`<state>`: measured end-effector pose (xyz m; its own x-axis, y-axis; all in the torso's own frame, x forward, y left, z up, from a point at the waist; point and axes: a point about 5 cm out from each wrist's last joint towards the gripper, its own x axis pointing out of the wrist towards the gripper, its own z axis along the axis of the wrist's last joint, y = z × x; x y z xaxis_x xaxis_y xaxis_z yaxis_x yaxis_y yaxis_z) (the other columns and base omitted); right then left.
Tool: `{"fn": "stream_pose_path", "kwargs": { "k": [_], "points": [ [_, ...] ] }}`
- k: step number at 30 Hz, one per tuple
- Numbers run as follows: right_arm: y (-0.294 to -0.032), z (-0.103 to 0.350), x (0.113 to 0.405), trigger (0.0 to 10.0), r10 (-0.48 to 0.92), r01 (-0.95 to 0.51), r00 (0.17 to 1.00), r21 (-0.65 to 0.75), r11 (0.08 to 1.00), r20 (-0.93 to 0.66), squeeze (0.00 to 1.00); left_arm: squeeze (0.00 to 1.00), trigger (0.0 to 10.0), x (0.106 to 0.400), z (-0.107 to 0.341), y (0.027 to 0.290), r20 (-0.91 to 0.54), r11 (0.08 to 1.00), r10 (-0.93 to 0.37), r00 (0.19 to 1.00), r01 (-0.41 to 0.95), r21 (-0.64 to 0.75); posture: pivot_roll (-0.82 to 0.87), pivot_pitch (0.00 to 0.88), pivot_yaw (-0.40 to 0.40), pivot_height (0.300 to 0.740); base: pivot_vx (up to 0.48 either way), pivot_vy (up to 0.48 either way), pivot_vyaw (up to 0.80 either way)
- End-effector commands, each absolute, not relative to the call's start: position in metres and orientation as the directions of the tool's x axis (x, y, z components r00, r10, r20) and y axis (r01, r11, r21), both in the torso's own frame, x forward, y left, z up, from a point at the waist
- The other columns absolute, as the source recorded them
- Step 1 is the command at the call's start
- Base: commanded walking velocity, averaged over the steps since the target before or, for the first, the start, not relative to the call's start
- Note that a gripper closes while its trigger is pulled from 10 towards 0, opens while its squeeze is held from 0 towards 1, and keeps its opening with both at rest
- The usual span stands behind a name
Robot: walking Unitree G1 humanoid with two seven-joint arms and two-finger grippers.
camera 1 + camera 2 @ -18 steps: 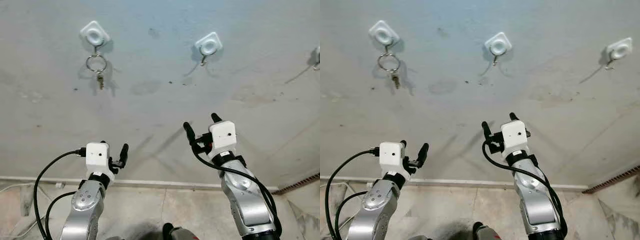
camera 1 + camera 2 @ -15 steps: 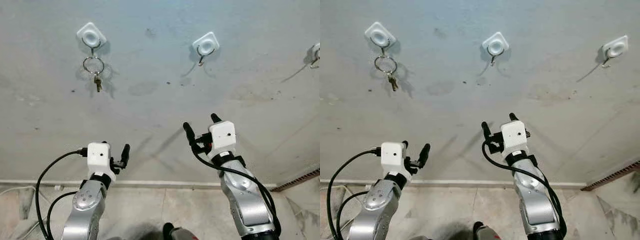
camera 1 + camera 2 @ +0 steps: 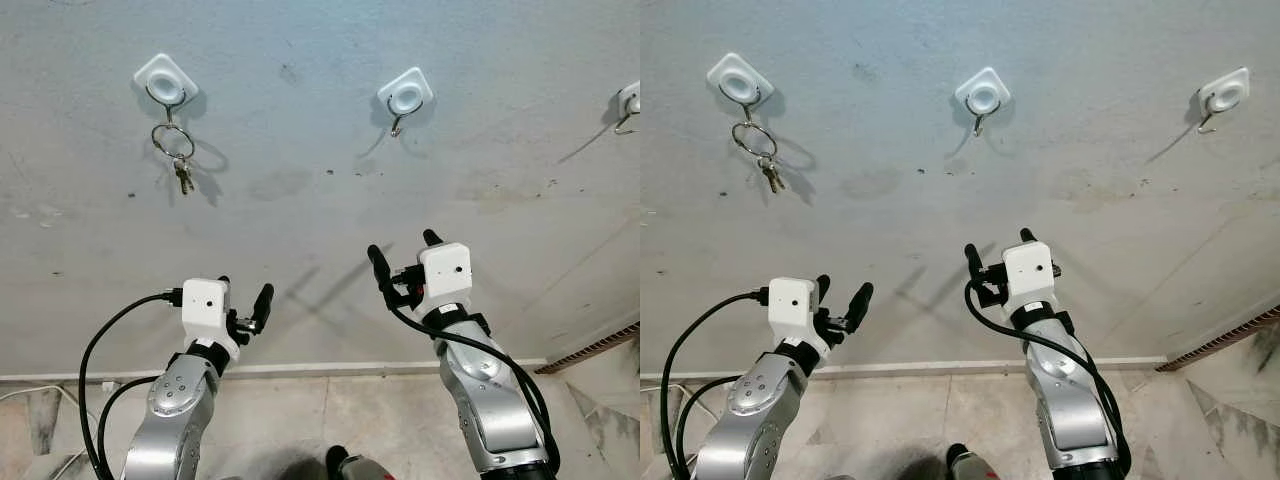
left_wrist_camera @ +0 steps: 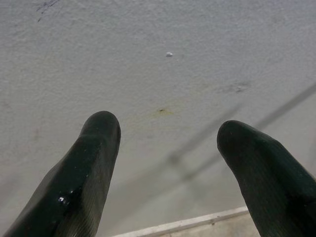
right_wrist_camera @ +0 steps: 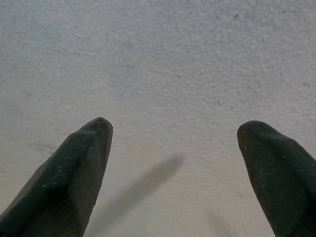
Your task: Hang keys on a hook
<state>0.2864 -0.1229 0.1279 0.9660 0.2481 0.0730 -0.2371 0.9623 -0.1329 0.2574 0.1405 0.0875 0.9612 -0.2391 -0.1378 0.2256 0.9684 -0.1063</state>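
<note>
the keys (image 3: 177, 160) hang on a metal ring from the leftmost hook (image 3: 165, 82), a white square pad stuck on the pale grey wall (image 3: 300, 200). the ring sits in the hook's wire and a small key dangles just below it, clear of the wall. a middle hook (image 3: 405, 97) is well to the right of the keyed hook, and a third hook (image 3: 1223, 95) lies further right again; both carry nothing.

the left gripper (image 3: 244, 305) is held up well below the keyed hook and a little to its right, its two black fingers (image 4: 84, 168) spread apart and grasping nothing, pointed at bare wall. the right gripper (image 3: 402, 255) is raised further to the right, below the middle hook, its fingers (image 5: 69, 177) likewise parted and empty, facing the wall. a white skirting strip (image 3: 300, 368) runs along the wall's base far below the keyed hook, with tiled floor (image 3: 380, 420) under it.
</note>
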Motion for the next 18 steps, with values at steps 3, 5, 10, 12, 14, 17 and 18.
{"fn": "stream_pose_path", "kwargs": {
  "k": [3, 5, 10, 12, 14, 17, 18],
  "points": [
    [-0.1221, 0.1277, 0.285, 10.0, 0.255, -0.245, 0.964, -0.119, 0.962, 0.077, 0.0, 0.0, 10.0, 0.2542, 0.0881, 0.1399, -0.143, 0.965, -0.256, 0.956, 0.243, -0.101, 0.04, 0.187, -0.005, 0.74, 0.0, 0.0, 0.0],
    [-0.121, 0.1281, 0.2851, 10.0, 0.259, -0.249, 0.963, -0.117, 0.961, 0.08, 0.0, 0.0, 10.0, 0.2542, 0.0885, 0.1403, -0.143, 0.964, -0.259, 0.955, 0.246, -0.098, 0.04, 0.187, -0.004, 0.74, 0.0, 0.0, 0.0],
    [-0.1212, 0.1286, 0.285, 10.0, 0.259, -0.249, 0.962, -0.117, 0.961, 0.081, 0.0, 0.0, 10.0, 0.2547, 0.0892, 0.1398, -0.146, 0.965, -0.26, 0.955, 0.25, -0.085, 0.04, 0.189, 0.001, 0.74, 0.0, 0.0, 0.0],
    [-0.1214, 0.1287, 0.2845, 10.0, 0.257, -0.247, 0.963, -0.115, 0.962, 0.083, 0.0, 0.0, 10.0, 0.255, 0.0883, 0.1402, -0.151, 0.965, -0.26, 0.954, 0.25, -0.081, 0.03, 0.191, 0.004, 0.74, 0.0, 0.0, 0.0],
    [-0.1218, 0.1281, 0.2839, 10.0, 0.254, -0.244, 0.964, -0.115, 0.963, 0.082, 0.0, 0.0, 10.0, 0.2548, 0.088, 0.1402, -0.153, 0.964, -0.262, 0.953, 0.252, -0.082, 0.03, 0.192, 0.006, 0.74, 0.0, 0.0, 0.0],
    [-0.1218, 0.1273, 0.2829, 10.0, 0.253, -0.243, 0.964, -0.114, 0.963, 0.08, 0.0, 0.0, 10.0, 0.2545, 0.0876, 0.1399, -0.155, 0.963, -0.265, 0.952, 0.255, -0.081, 0.03, 0.192, 0.008, 0.74, 0.0, 0.0, 0.0],
    [-0.1216, 0.1271, 0.2825, 10.0, 0.253, -0.244, 0.964, -0.113, 0.963, 0.08, 0.0, 0.0, 10.0, 0.2545, 0.0873, 0.1397, -0.157, 0.963, -0.265, 0.951, 0.255, -0.082, 0.03, 0.192, 0.008, 0.74, -0.255, 0.0, 0.0]
  ]
}}
